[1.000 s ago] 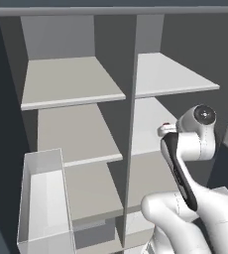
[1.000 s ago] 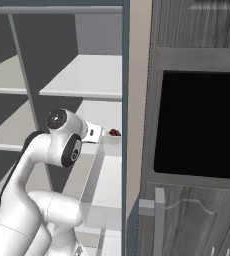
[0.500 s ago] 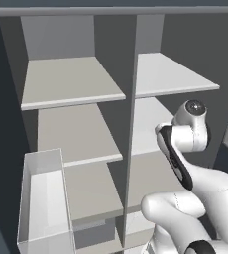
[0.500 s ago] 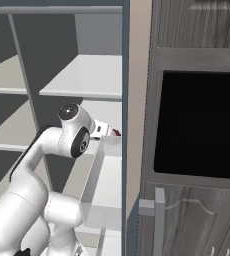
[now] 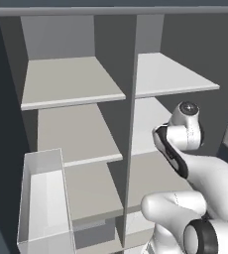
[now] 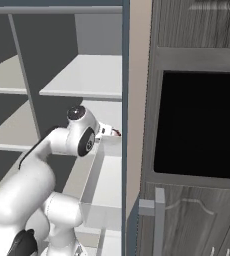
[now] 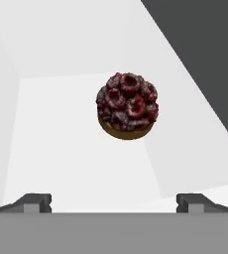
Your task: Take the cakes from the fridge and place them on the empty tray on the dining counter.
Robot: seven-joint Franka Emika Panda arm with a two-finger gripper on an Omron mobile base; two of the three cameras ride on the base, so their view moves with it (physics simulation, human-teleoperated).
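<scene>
Sitting on a pale shelf (image 7: 76,144) of the fridge (image 5: 81,79), the round dark red cake (image 7: 127,106) lies ahead of the gripper (image 7: 114,201) — apart from it, a little right of centre in the hand view, its top heaped with berry-like rings over a brown base. The jaws stand wide open and hold nothing, one tip low on each side. In the right base view the arm (image 6: 47,165) reaches into the fridge's right-hand column, a speck of the cake (image 6: 116,133) showing past the wrist. A clear bin (image 5: 42,198) hangs at the lower left — seen from the left base view.
</scene>
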